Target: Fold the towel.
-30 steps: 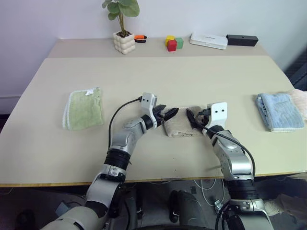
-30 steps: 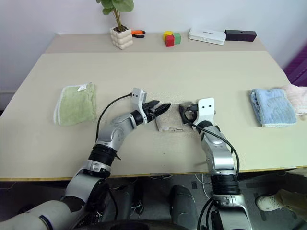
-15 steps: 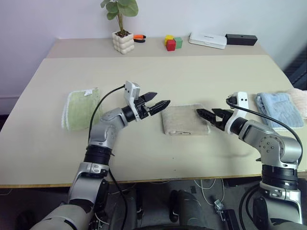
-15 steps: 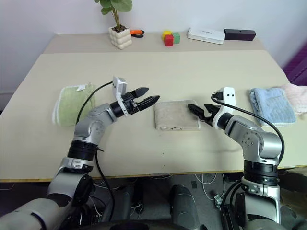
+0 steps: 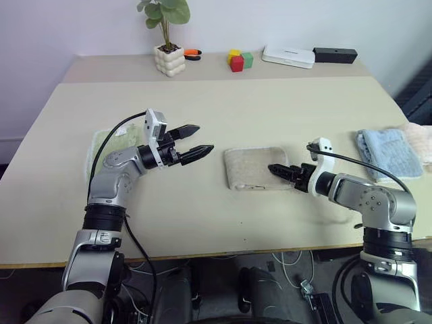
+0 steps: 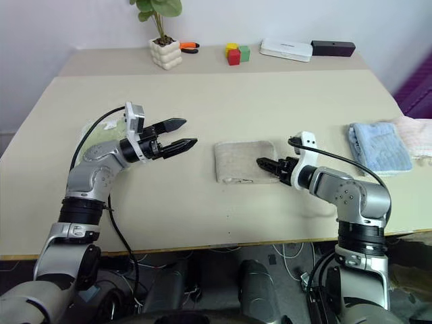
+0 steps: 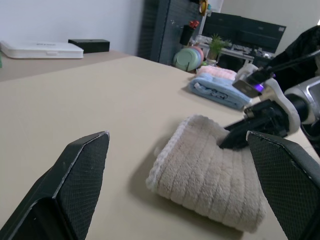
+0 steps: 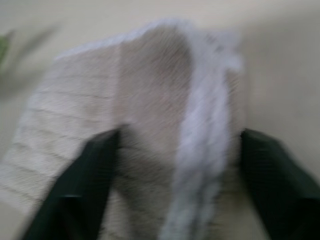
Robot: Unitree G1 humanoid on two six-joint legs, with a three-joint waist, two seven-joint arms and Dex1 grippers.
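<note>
The towel (image 5: 253,169) is a beige terry cloth lying folded into a small rectangle in the middle of the table (image 5: 223,108). My left gripper (image 5: 202,138) hovers open above the table, well to the left of the towel, with nothing between its fingers. In the left wrist view the towel (image 7: 215,175) lies ahead between the spread fingers (image 7: 80,165). My right gripper (image 5: 272,169) lies low at the towel's right edge, pointing left. In the right wrist view its fingers (image 8: 90,175) stand apart on either side of the towel's whitish corded edge (image 8: 200,125).
A green folded towel (image 6: 94,135) lies at the left, partly behind my left arm. A light blue folded towel (image 5: 388,152) and a pink cloth (image 5: 418,138) lie at the right. At the back are a potted plant (image 5: 169,59), coloured blocks (image 5: 237,61), a white box (image 5: 289,57) and a black box (image 5: 334,54).
My left gripper has drawn away from the towel, to the left and up. My right gripper swung out to the right, rolled over, and has come back to the towel's right edge.
</note>
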